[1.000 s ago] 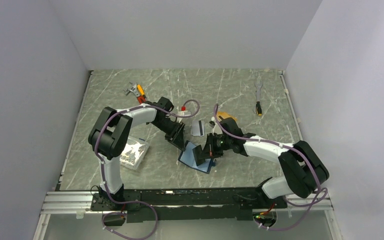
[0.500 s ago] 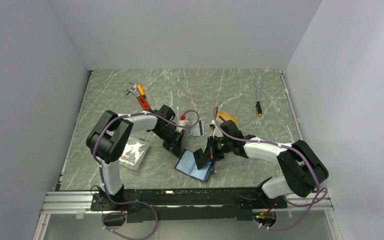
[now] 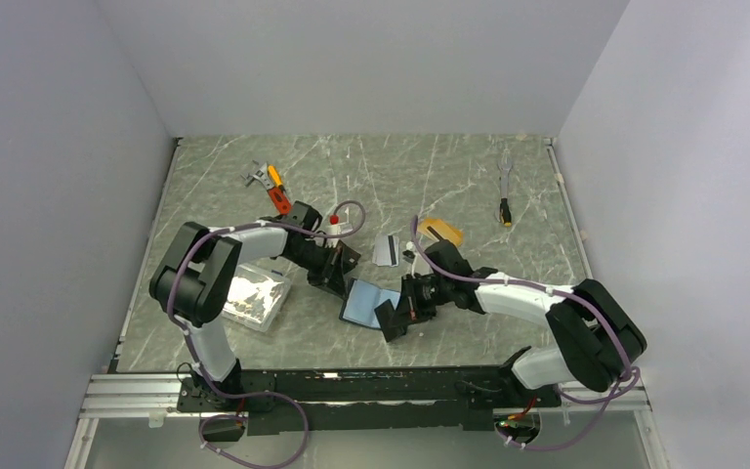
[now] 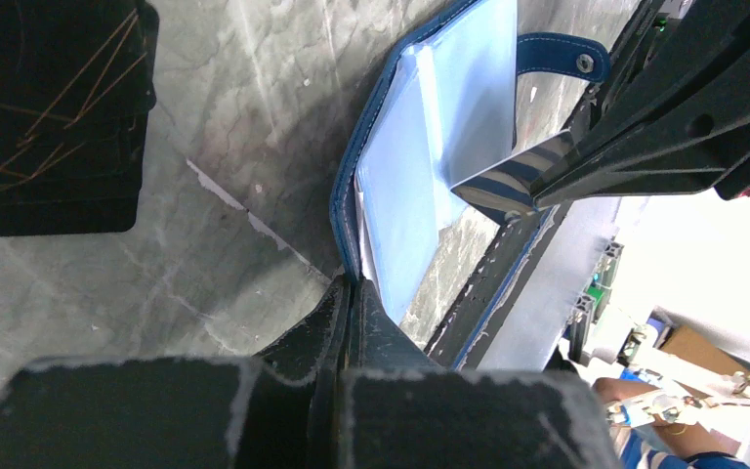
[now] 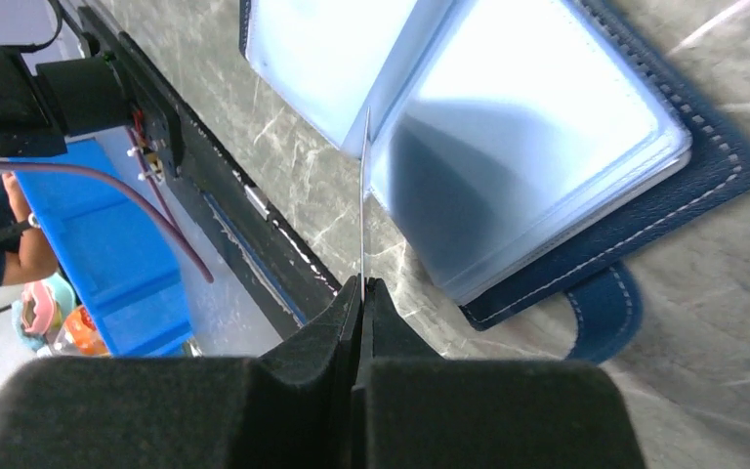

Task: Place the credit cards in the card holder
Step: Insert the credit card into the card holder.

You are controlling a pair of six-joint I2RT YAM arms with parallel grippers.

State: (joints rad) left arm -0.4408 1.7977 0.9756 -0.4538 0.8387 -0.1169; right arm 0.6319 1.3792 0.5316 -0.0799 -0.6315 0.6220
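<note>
Top external view: the card holder lies open on the desk between the two arms.

Change noted over the last second: the left pincer has come in from further back and closed. The left wrist view shows it clenched on the edge of the holder's blue cover and clear pockets. The holder itself has shifted towards the left arm and now lies flatter.

The right pincer remains clenched on what is judged to be a black card, since the silver card and the orange card both lie on the desk behind the holder. The right wrist view shows the held card edge-on, its leading end at the seam between two clear pockets. It does not appear to be inserted yet.

Assessment: with the holder now pinned, the first card can probably be slid in without pushing the holder away. Several cards are outstanding.
</note>
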